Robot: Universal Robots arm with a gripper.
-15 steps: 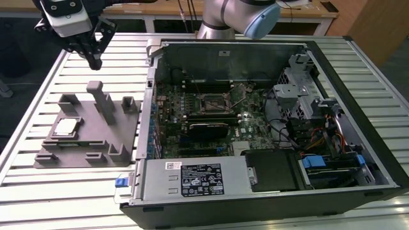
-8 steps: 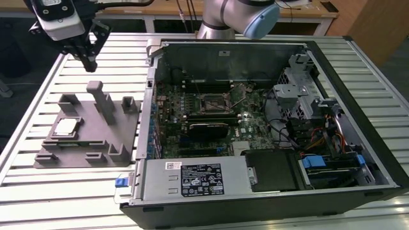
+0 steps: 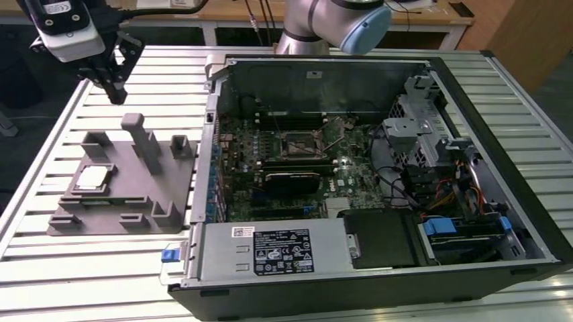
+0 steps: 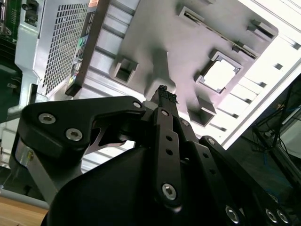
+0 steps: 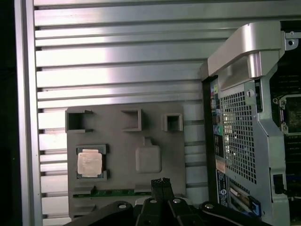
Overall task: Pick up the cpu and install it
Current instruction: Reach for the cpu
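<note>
nearest in the exterior view lies an open computer case [image 3: 376, 290] on the slatted table [image 3: 63, 268]; to the exterior view's left the cpu [image 3: 92, 177] rests in a recess of the grey fixture [image 3: 125, 202], and the gripper [image 3: 115, 95] hangs above the fixture, fingers pinched together, empty. in the first wrist view the cpu [image 5: 90, 164] lies flat, apart from the closed fingertips [image 5: 161, 182]; the second wrist view shows the same gap.

The pale square cpu [image 3: 92, 176] lies flat in the grey fixture [image 3: 134, 184].
</note>
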